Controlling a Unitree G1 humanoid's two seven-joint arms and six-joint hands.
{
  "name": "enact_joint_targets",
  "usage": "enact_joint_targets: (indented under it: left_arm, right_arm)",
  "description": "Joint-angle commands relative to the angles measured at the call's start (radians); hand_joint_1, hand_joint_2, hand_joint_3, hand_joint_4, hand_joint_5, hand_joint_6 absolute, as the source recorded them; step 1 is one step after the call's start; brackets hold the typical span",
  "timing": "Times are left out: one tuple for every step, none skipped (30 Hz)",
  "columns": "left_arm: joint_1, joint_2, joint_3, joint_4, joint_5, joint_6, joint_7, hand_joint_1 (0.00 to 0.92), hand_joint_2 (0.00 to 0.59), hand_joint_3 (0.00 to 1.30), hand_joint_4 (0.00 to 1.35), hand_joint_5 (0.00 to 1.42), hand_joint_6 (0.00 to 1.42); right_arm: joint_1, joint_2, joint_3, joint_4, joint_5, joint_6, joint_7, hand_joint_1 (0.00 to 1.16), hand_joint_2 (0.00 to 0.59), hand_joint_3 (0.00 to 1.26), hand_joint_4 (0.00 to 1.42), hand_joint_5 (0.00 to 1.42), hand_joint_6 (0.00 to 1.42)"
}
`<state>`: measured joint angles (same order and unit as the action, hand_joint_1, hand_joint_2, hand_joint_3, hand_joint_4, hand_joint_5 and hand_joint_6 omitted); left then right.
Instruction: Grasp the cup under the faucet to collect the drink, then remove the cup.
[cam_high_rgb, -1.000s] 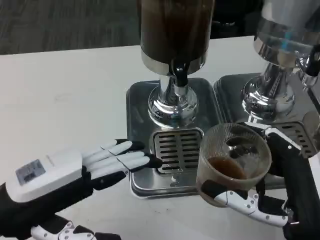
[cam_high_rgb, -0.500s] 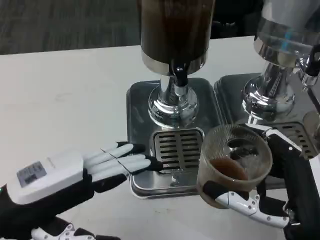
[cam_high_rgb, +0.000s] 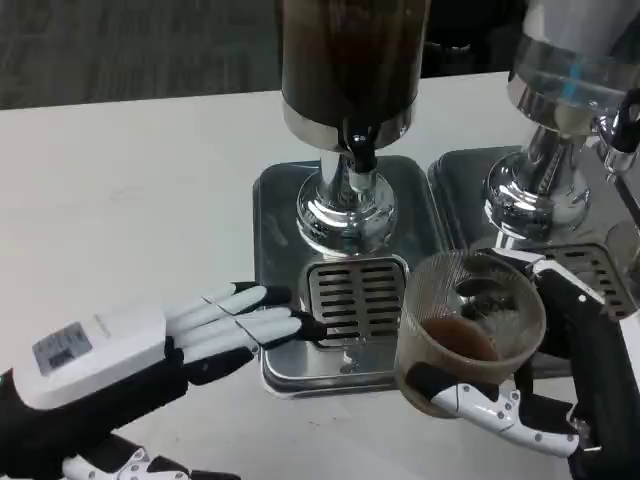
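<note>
My right hand grips a clear ribbed cup with brown drink in its bottom. The cup is lifted off the drip tray, to the right of the slotted grate and away from the black faucet of the dark drink dispenser. My left hand is held just above the table at the lower left, fingers stretched out, tips reaching past the left edge of the steel tray. It holds nothing.
A second dispenser with a chrome foot stands on its own tray at the right, just behind the cup. White table stretches to the left and rear left.
The cup and my right hand have hardly moved. The left hand has barely shifted.
</note>
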<state>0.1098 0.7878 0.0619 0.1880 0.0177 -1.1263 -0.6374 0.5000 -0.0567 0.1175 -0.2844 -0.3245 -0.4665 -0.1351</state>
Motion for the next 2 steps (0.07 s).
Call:
enact_joint_targets:
  left_arm:
    - [0.007, 0.022, 0.002, -0.003, 0.028, -0.008, 0.017, 0.0, 0.151, 0.08, 0.0, 0.0, 0.0]
    - [0.008, 0.022, 0.002, -0.004, 0.029, -0.008, 0.019, 0.0, 0.151, 0.08, 0.0, 0.0, 0.0]
  right_arm:
    - [-0.007, 0.004, -0.006, -0.028, 0.022, -0.016, -0.003, 1.1, 0.14, 0.96, 1.01, 1.13, 1.3]
    - [-0.006, 0.005, -0.006, -0.028, 0.022, -0.016, -0.003, 1.1, 0.14, 0.96, 1.01, 1.13, 1.3]
